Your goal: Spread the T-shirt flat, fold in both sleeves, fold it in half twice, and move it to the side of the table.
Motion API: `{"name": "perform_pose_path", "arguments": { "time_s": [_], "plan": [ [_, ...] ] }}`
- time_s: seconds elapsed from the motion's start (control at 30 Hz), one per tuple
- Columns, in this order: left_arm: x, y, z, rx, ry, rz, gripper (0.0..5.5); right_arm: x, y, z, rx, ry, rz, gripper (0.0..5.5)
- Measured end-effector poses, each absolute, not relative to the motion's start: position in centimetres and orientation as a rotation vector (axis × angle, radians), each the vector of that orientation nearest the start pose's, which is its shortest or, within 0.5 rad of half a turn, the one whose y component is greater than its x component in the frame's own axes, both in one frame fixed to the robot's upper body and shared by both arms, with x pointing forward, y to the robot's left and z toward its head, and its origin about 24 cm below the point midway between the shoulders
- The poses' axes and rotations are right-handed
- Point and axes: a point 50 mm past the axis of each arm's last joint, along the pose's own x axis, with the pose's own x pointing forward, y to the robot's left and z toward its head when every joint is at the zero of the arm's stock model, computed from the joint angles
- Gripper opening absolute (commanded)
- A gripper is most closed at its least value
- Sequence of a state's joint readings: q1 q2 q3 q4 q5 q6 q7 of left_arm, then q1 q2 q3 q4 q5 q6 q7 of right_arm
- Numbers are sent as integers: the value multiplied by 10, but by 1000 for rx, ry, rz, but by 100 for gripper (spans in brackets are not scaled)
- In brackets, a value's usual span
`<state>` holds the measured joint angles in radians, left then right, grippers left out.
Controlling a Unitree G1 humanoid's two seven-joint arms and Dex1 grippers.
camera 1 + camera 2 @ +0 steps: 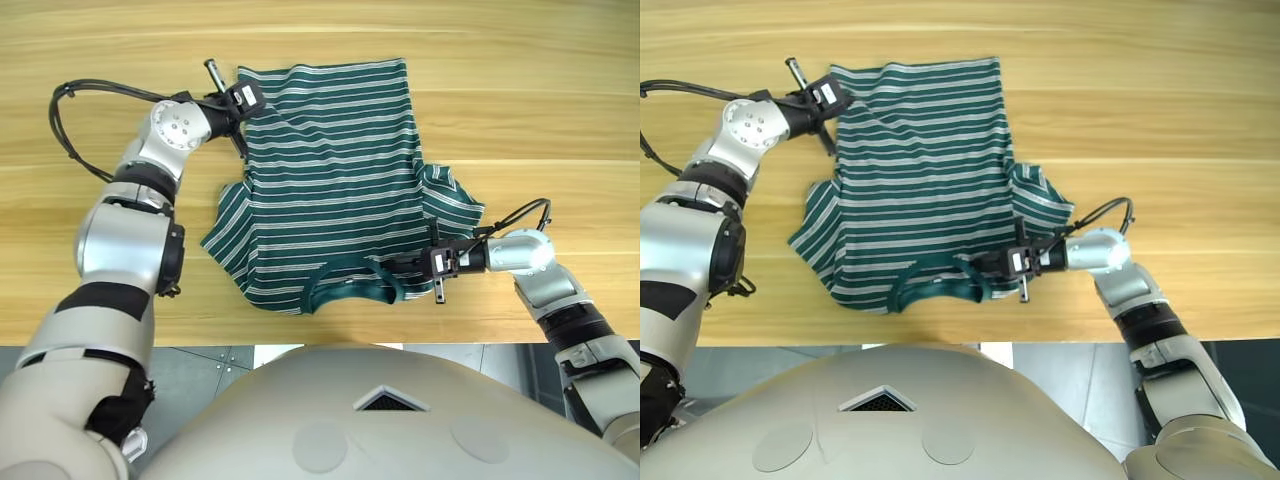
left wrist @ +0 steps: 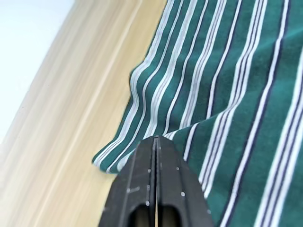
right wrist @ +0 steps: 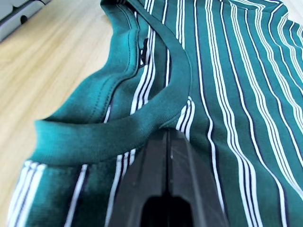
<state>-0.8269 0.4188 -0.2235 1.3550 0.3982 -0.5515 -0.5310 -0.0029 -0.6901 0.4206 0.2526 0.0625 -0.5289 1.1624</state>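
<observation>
A green T-shirt with white stripes (image 1: 330, 170) lies on the wooden table (image 1: 540, 100). Its collar (image 1: 345, 288) is toward the near edge and its hem is at the far side. My left gripper (image 1: 254, 106) is at the shirt's far left edge by the hem, shut with the fabric edge at its tips (image 2: 155, 139). My right gripper (image 1: 392, 268) is shut on the bunched collar rib (image 3: 118, 137) at the near right shoulder. The left sleeve (image 1: 225, 240) spreads outward. The right sleeve (image 1: 452, 195) is crumpled beside the body.
Bare wood surrounds the shirt, with wide room at the far side and to the right. The table's near edge (image 1: 200, 342) runs just below the collar. Black cables (image 1: 70, 130) loop off my left arm above the table.
</observation>
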Motion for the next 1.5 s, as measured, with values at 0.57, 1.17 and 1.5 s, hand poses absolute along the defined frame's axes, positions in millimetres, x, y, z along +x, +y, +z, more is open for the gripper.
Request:
{"name": "perform_pose_path", "arguments": {
  "time_s": [0.57, 1.17, 1.5],
  "plan": [
    [257, 291, 98, 953, 58, -1238, 114, 194, -204, 33, -624, 160, 1406, 0],
    [182, 275, 44, 1383, 298, -1456, 203, 200, -205, 42, -589, 93, 1327, 0],
    [181, 271, 40, 1415, 297, -1514, 71, 199, -205, 42, -590, 80, 1329, 0]
  ]
}}
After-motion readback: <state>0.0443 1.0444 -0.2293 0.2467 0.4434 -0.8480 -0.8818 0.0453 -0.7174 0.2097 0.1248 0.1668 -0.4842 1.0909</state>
